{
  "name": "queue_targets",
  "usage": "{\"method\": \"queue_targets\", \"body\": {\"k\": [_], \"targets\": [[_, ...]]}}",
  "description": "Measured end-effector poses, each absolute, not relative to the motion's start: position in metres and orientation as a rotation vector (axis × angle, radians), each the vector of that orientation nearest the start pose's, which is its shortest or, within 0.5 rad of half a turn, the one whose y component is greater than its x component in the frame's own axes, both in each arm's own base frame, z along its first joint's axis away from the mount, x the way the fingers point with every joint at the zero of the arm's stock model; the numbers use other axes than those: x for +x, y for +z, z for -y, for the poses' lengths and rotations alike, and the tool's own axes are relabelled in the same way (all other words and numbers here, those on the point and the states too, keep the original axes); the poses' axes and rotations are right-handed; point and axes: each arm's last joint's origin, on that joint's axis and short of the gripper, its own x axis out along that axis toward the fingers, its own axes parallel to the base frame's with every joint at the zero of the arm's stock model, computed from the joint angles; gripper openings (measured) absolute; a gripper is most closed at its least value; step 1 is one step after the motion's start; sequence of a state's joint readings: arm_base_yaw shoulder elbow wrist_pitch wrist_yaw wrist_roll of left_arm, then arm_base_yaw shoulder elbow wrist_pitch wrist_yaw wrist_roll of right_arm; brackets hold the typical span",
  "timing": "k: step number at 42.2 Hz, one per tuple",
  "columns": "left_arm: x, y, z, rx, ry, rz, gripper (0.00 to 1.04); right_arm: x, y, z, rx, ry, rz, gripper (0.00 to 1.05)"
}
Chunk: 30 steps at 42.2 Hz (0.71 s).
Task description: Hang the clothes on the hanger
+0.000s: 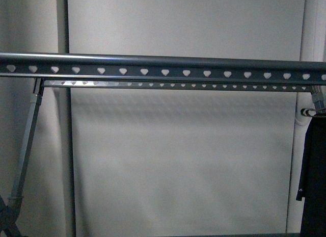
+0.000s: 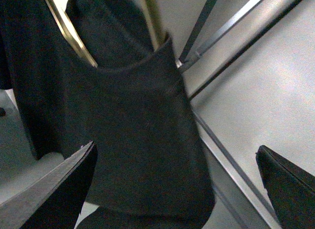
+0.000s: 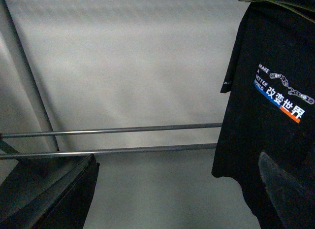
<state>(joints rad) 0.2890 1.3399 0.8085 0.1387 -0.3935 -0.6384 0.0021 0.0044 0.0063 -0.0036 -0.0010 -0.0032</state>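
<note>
The grey drying rack's long rail (image 1: pixel 163 66) with heart-shaped holes runs across the front view. The black T-shirt (image 3: pixel 275 115) with white "MAKE A BETTER WORLD" text, a chain graphic and a blue-orange stripe hangs at the edge of the right wrist view. My right gripper (image 3: pixel 177 160) is open and empty, one finger beside the shirt's lower part. My left gripper (image 2: pixel 174 155) is open, its jaws wide apart in front of a plain dark garment (image 2: pixel 133 130); contact cannot be told. Neither gripper shows in the front view.
A black garment (image 1: pixel 313 170) hangs at the rack's right end from a small metal hanger (image 1: pixel 308 112); no print shows there. A slanted rack leg (image 1: pixel 28 140) stands at the left. Thin rack bars (image 3: pixel 123 130) cross behind. A brass-coloured strip (image 2: pixel 69 29) lies at the dark garment's neck.
</note>
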Motion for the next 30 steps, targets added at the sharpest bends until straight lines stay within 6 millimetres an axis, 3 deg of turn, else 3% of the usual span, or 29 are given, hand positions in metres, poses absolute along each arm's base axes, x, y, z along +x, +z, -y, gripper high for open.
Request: {"method": "queue_targets", "body": {"k": [5,16,30], "targets": [[0.3,0.261,-0.103,-0.602,0.847,-0.154,0.98,0.098,0.165,0.0,-0.003,0.003,-0.002,0.97],[0.333,0.254,-0.115,-0.576,0.925,-0.181,0.98,0.098,0.165,0.0,-0.003,0.003,-0.002,0.97],[0.335,0.246,-0.115,-0.572,0.884,-0.231,0.33,0.098,0.165,0.0,-0.003,0.003,-0.002,0.97]]}}
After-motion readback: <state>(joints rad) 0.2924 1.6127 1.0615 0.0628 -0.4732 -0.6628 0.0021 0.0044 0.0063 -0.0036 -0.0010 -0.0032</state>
